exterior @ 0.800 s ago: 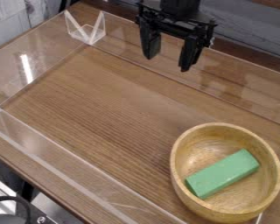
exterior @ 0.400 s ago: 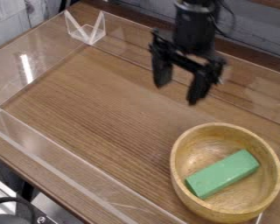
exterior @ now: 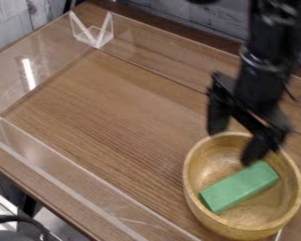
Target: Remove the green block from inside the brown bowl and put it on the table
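A: Where's your gripper (exterior: 247,141)?
B: You've got it over the far rim of the brown bowl (exterior: 194,194), in the right lower part of the view. The black arm (exterior: 258,61) comes down from the top right.

A: Jaws?
B: Open, spread wide. You have nothing gripped. The fingers look blurred, so you can't read their edges cleanly.

A: And the green block (exterior: 239,186)?
B: Inside your bowl, lying flat on the bottom. It sits at a diagonal, one end toward the lower left, the other toward the upper right.

A: Is the gripper touching the bowl or block?
B: You can't tell from this view. It overlaps the far rim in the picture, but the height doesn't read.

A: What's under the bowl?
B: Your brown wood-grain table (exterior: 102,113). Bowl's near the right side of it. Clear acrylic walls border the tabletop.

A: Anything else in your view?
B: A clear angular piece (exterior: 93,30) near the top left, by the far edge. Also black cables (exterior: 18,222) at the lower left, partly cut off by the frame.
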